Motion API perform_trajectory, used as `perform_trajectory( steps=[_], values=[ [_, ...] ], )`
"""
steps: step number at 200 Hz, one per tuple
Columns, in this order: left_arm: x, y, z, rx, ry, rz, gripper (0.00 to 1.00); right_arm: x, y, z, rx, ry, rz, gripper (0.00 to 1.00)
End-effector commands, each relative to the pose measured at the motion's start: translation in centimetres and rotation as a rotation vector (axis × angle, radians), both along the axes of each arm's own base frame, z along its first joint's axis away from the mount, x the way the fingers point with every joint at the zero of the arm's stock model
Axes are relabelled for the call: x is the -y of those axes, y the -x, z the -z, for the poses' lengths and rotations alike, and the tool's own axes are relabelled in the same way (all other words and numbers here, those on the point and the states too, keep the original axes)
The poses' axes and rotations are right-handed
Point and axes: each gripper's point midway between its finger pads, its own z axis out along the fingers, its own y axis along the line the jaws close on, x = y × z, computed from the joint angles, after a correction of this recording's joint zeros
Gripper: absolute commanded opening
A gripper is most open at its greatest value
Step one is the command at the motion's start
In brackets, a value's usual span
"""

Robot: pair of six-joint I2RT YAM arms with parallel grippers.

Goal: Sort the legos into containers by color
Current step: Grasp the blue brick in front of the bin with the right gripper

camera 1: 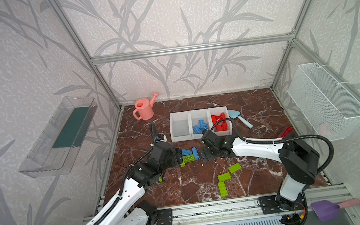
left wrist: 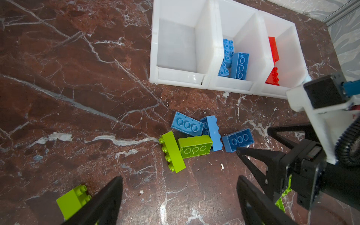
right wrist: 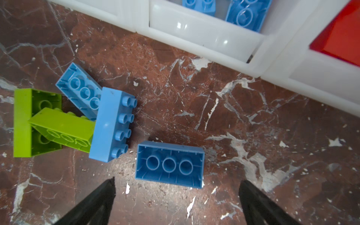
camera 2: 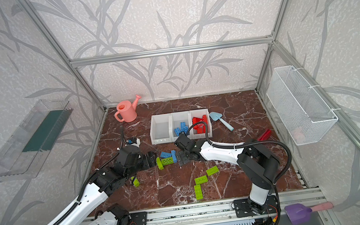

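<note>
Both tools released, nothing gripped. Right gripper (right wrist: 176, 180) jaws wide, upturned blue lego (right wrist: 169, 164) just ahead of its tips. Left gripper (left wrist: 179, 177) wide, just beside the blue-and-green pile (left wrist: 194, 148), near the containers (left wrist: 181, 77): blue bricks (left wrist: 239, 65) in middle bin, red bricks (left wrist: 272, 76) in end bin. Three green legos (camera 1: 224, 177) lie apart toward the front edge.
</note>
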Motion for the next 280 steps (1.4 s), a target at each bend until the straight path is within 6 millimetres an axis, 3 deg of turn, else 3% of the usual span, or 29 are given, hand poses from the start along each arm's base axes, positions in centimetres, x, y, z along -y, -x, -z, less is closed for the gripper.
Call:
perform_trajectory(
  steps=[1,47,75,114,139,151,192,220,280],
  values=[
    [-0.7,0.6,0.1,-0.007,0.002,-0.026,0.91,-0.3,0.2,1.0,-0.037,0.042,-0.012,1.0],
    [-0.9,0.9,0.1,0.007,0.016,-0.025,0.91,-0.3,0.1,2.8,-0.077,0.097,-0.013,1.0],
    [-0.8,0.8,0.3,0.003,0.013,-0.022,0.91,-0.5,0.0,3.3,-0.087,0.105,-0.015,0.95],
    [-0.8,0.9,0.2,0.002,0.011,-0.023,0.9,-0.4,0.1,3.2,-0.09,0.106,-0.018,0.79],
    [-1.1,0.9,0.0,0.01,0.013,-0.035,0.9,-0.3,0.3,3.0,-0.09,0.103,-0.02,0.63],
    [-1.2,0.9,-0.1,0.013,0.015,-0.036,0.9,-0.2,0.3,2.8,-0.084,0.101,-0.017,0.61],
    [-1.0,1.4,0.1,0.002,0.032,-0.029,0.9,-0.1,0.3,0.7,-0.058,0.083,-0.025,0.6],
    [-1.0,1.6,0.5,-0.006,0.042,-0.028,0.89,-0.4,0.0,-1.9,-0.03,0.054,-0.047,0.6],
    [-0.9,1.7,1.5,-0.022,0.04,-0.026,0.89,-2.0,-3.4,-7.1,0.061,-0.055,-0.062,0.57]
  ],
)
